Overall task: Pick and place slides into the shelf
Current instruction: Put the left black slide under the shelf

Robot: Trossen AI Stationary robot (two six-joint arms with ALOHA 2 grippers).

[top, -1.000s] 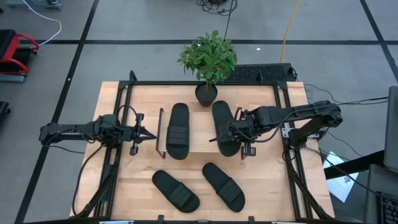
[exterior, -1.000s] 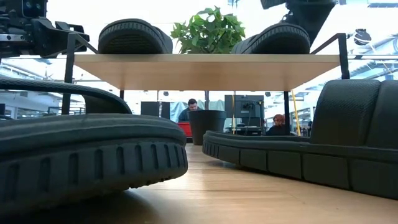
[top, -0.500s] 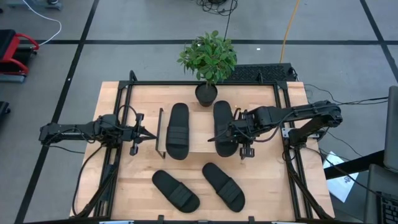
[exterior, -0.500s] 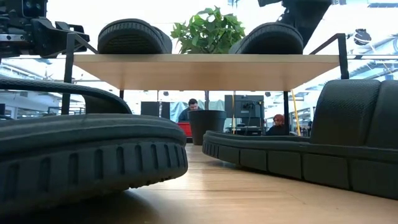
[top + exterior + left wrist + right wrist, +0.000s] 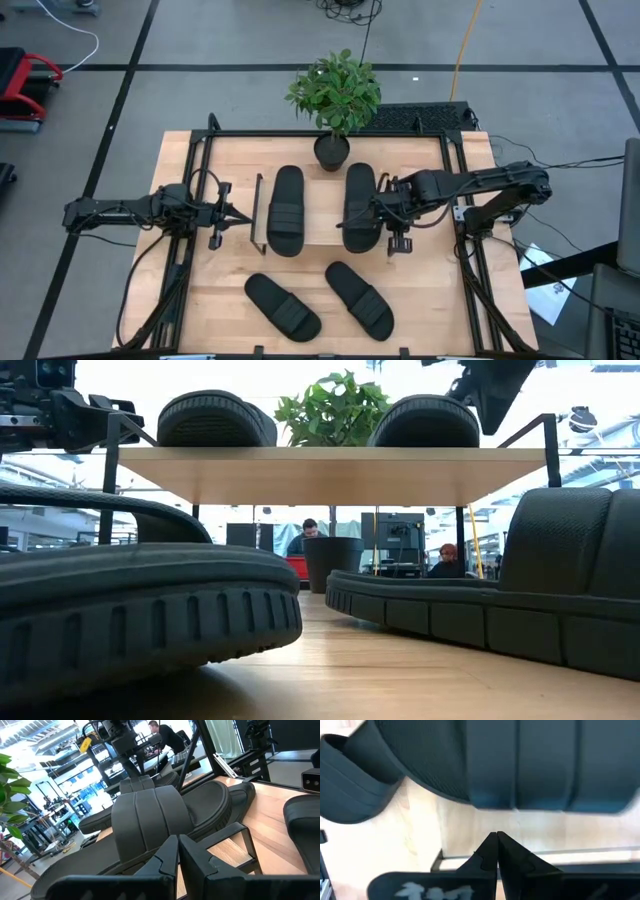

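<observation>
Slides: two sit side by side on the shelf (image 5: 318, 232) top board, the left slide (image 5: 285, 209) and the right slide (image 5: 359, 206) both lying lengthwise, probably so each fits the board's depth. The right gripper (image 5: 385, 212) is just beside the right slide's strap, fingers pressed together, holding nothing; it looks placed to nudge the sandal straight. The left gripper (image 5: 240, 215) waits at the shelf's left frame, fingers together too. Two more slides, the near-left slide (image 5: 282, 307) and the near-right slide (image 5: 359, 299), lie on the table (image 5: 430, 300) nearer the camera, angled, not yet shelved.

Four slides (image 5: 286, 210), one shelf (image 5: 318, 225), one plant (image 5: 335, 95)
</observation>
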